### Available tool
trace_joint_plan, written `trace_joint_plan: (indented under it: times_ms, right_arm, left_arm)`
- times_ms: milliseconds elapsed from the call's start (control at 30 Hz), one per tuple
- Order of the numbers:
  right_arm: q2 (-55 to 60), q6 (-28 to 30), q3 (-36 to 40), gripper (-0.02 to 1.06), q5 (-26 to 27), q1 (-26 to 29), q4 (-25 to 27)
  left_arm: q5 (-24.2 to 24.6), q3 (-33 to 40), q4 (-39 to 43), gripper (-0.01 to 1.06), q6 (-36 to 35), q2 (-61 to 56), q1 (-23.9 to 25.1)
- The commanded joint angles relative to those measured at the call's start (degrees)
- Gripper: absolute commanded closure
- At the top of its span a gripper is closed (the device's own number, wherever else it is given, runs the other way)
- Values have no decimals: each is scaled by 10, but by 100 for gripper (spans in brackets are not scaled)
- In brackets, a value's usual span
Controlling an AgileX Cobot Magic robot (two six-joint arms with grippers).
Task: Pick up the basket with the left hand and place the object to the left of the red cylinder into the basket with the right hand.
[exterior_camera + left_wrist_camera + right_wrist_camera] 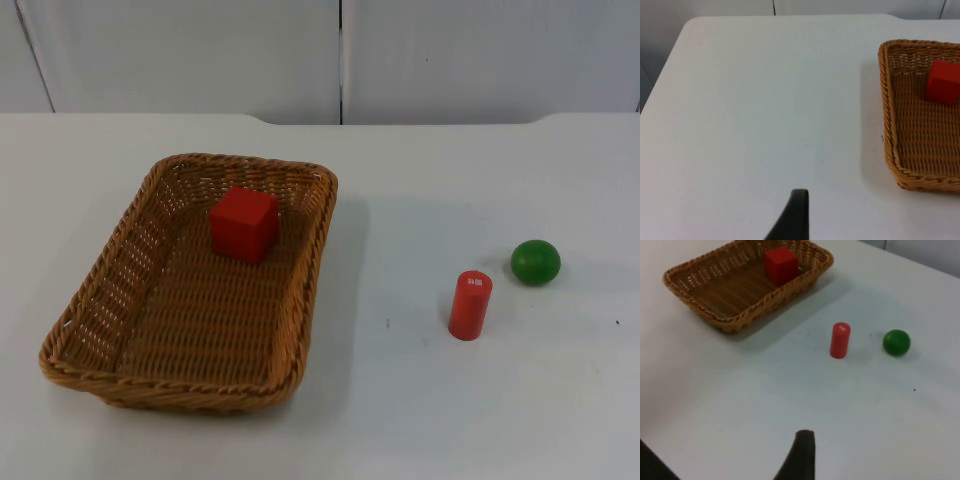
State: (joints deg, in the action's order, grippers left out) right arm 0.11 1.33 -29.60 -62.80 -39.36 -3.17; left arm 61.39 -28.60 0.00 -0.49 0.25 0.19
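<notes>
nearest to us in the top view sits the wicker basket (190, 290), flat on the white tabletop (400, 420), with its long sides running away toward the grey partition wall (200, 50). inside it, toward the far end, we see a red cube (244, 223) resting on the woven floor. well apart from the basket, on its right, the red cylinder (470, 305) stands upright, and a green ball (535, 261) lies just beside it, a little further back and to the right. we see one black fingertip of the left hand (792, 217) over bare tabletop beside the basket, and one of the right hand (800, 455) back from the cylinder; we cannot tell whether either hand is released or clenched.
</notes>
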Motion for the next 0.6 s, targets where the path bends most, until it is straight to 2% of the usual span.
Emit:
trace_joint_plan:
  times_ms: [0,200,333,567]
  right_arm:
    - [-1,12,1,27,10,2,7]
    - [-1,12,1,27,10,2,7]
    - [-1,12,1,27,10,2,7]
    - [-1,7,1,27,10,2,6]
  left_arm:
    - [2,2,-8,18,1,-3,-1]
    - [2,2,-8,14,5,-3,-1]
    - [2,2,-8,0,5,-3,-1]
    - [2,2,-8,0,5,-3,-1]
